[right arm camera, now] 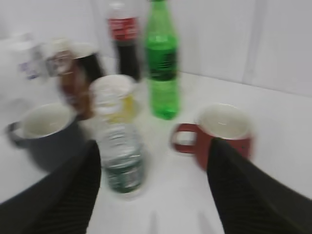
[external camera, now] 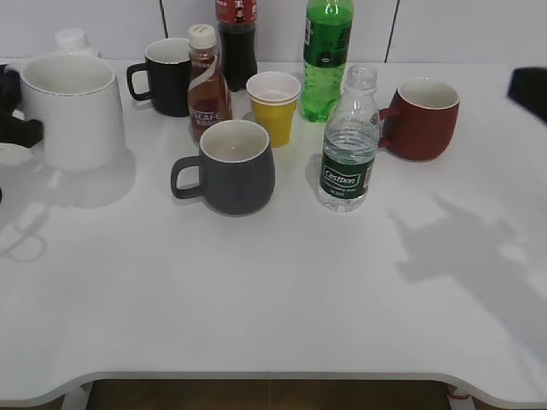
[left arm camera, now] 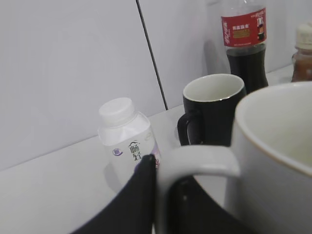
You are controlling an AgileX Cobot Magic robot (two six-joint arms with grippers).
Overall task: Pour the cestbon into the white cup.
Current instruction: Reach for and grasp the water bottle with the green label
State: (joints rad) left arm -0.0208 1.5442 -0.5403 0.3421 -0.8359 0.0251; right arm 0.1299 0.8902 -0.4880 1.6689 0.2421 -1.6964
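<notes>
The cestbon (external camera: 349, 145), a clear ribbed bottle with a dark green label, stands upright right of the table's middle. It appears blurred in the right wrist view (right arm camera: 119, 146). The white cup (external camera: 73, 111) is held up off the table at the far left, and it fills the right of the left wrist view (left arm camera: 273, 146). My left gripper (external camera: 13, 111) is shut on the cup's handle, one finger on each side of it (left arm camera: 165, 175). My right gripper (right arm camera: 153, 146) is open and empty, short of the bottle. Only its dark edge (external camera: 530, 85) shows at the exterior view's right border.
A grey mug (external camera: 235, 166), yellow paper cup (external camera: 273, 107), brown coffee bottle (external camera: 208, 85), black mug (external camera: 167, 77), cola bottle (external camera: 237, 43) and green soda bottle (external camera: 326, 60) stand left of and behind the cestbon. A red mug (external camera: 423, 120) stands to its right. A small white bottle (left arm camera: 126, 141) stands behind the white cup.
</notes>
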